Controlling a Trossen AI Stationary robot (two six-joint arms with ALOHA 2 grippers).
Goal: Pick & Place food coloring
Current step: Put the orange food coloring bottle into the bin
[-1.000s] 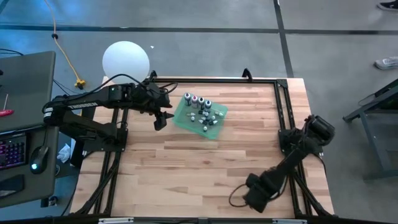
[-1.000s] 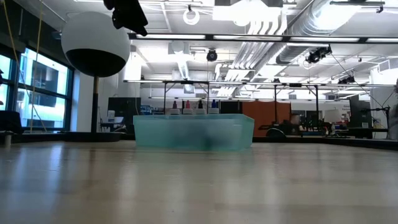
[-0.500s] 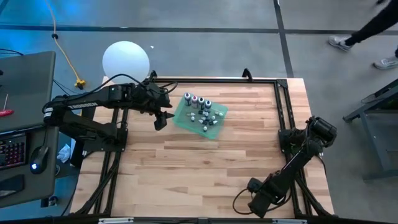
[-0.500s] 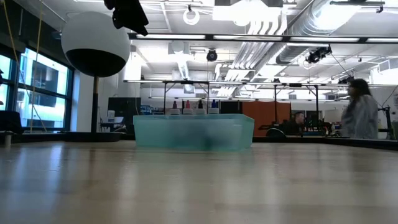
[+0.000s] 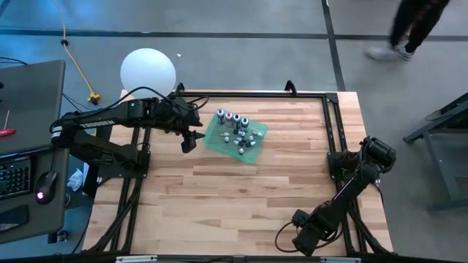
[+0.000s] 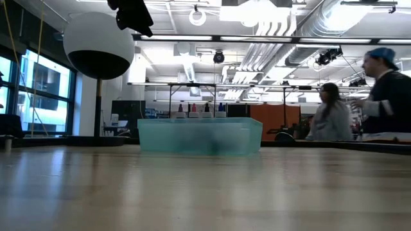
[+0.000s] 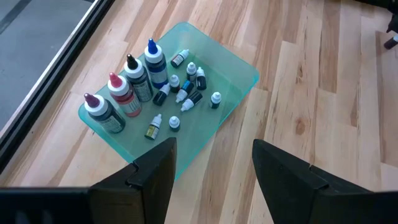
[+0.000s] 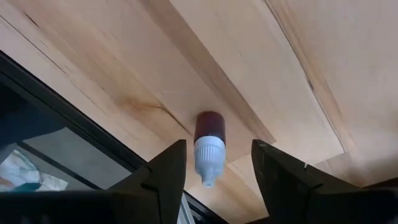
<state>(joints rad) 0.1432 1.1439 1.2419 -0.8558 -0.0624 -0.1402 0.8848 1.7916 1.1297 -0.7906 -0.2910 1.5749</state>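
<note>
A green see-through tray (image 5: 252, 150) (image 7: 239, 78) (image 6: 200, 136) stands on the wood toward the table's far side. In it, several larger greyish bottles (image 7: 134, 84) with purple, pink and blue tips stand upright, and several small food coloring bottles (image 7: 186, 96) lie or stand beside them. My left gripper (image 5: 188, 141) (image 7: 214, 146) hovers open above the tray's left side. One small bottle (image 8: 208, 144), dark red with a white cap, lies on its side by the table's near edge. My right gripper (image 5: 298, 235) (image 8: 219, 149) is low over it and open, one finger on either side, not touching.
A large white globe (image 5: 148, 70) (image 6: 98, 45) stands beyond the table's far left corner. A black frame (image 5: 329, 139) runs along the table's sides. A dark cable loop (image 5: 280, 234) lies beside my right gripper. People (image 6: 385, 96) move in the room behind.
My right gripper has moved a little toward the table's near edge. A person has walked past beyond the table's far right corner.
</note>
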